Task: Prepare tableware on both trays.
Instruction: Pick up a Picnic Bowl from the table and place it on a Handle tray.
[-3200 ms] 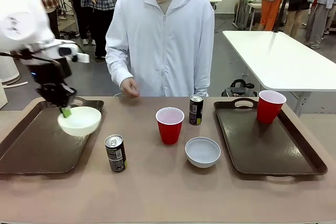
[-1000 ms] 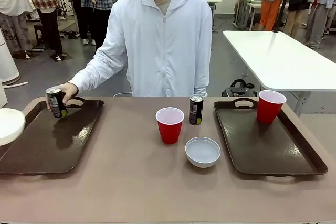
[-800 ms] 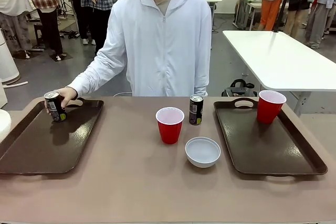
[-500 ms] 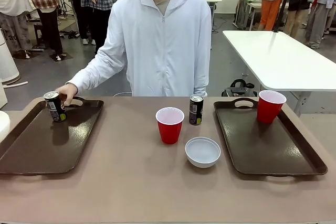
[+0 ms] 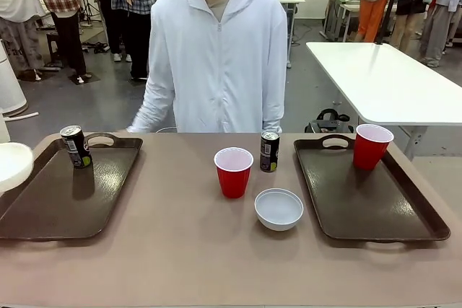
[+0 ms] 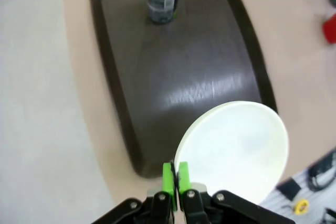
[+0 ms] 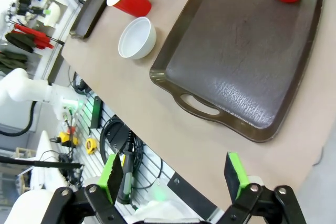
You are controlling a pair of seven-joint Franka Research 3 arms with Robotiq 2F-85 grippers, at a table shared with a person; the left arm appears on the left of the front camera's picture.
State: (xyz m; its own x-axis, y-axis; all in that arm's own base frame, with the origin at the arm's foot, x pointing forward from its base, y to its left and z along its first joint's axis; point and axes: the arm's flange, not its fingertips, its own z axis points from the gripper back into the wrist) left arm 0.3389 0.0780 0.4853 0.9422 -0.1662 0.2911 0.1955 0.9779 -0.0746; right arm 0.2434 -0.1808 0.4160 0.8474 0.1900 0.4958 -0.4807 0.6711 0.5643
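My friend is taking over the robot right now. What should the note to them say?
Left claw: shut on a white bowl's rim, at the left tray's outer edge.
Right claw: open, empty.
Done: one can stands on the left tray, one red cup on the right tray.
Left: set down the white bowl; share out the middle cup, middle can and middle bowl standing between the trays.

Fixed front view, two wrist views.
Front looks across the tan table; left wrist close above the left dark brown rectangular plastic tray; right wrist about as high, off the matching right tray; front shares both.
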